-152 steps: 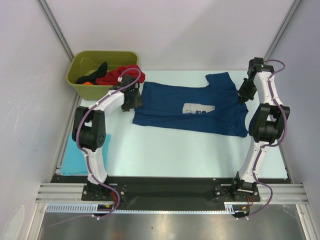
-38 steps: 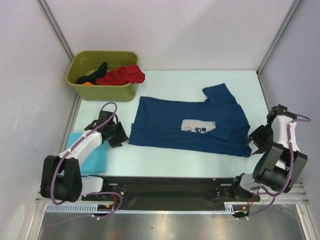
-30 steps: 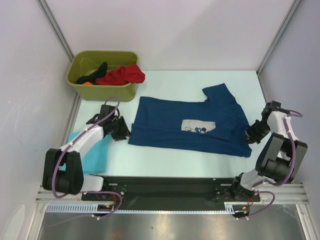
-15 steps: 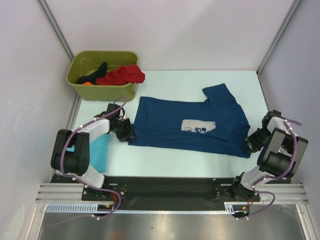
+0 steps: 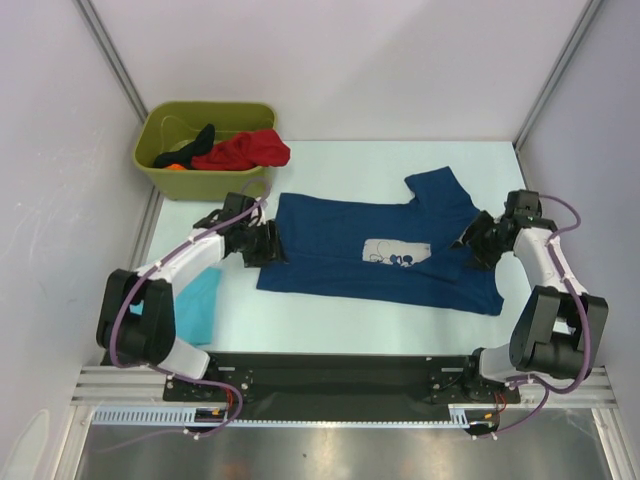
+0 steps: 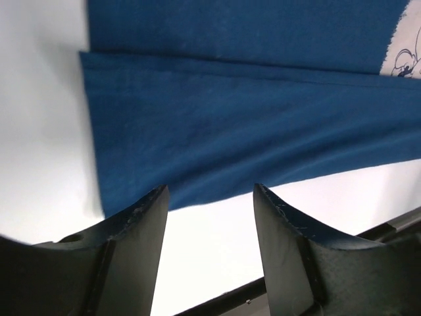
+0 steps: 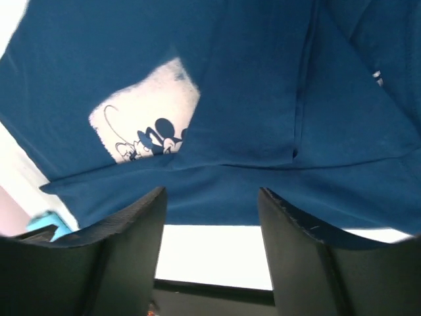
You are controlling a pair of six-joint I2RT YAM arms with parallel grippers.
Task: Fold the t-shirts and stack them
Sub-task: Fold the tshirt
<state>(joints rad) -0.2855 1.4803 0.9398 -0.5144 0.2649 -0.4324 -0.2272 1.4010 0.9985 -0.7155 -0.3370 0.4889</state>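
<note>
A navy blue t-shirt [image 5: 380,245] with a grey-white cartoon print [image 5: 396,251] lies partly folded on the table. My left gripper [image 5: 268,245] is open over its left hem; in the left wrist view the navy cloth [image 6: 250,125] lies beyond the open fingers [image 6: 131,237]. My right gripper [image 5: 476,242] is open over the shirt's right side; the right wrist view shows the print [image 7: 146,125] and the cloth [image 7: 263,92]. A light turquoise t-shirt [image 5: 195,308] lies folded at the near left. Red [image 5: 243,151] and black [image 5: 199,139] tees sit in the bin.
An olive-green plastic bin [image 5: 205,150] stands at the back left, close behind my left arm. The table's black front rail [image 5: 330,368] runs along the near edge. Walls close in on both sides.
Both grippers have moved inward from beside the shirt's side edges to over the navy cloth. The shirt has barely shifted.
</note>
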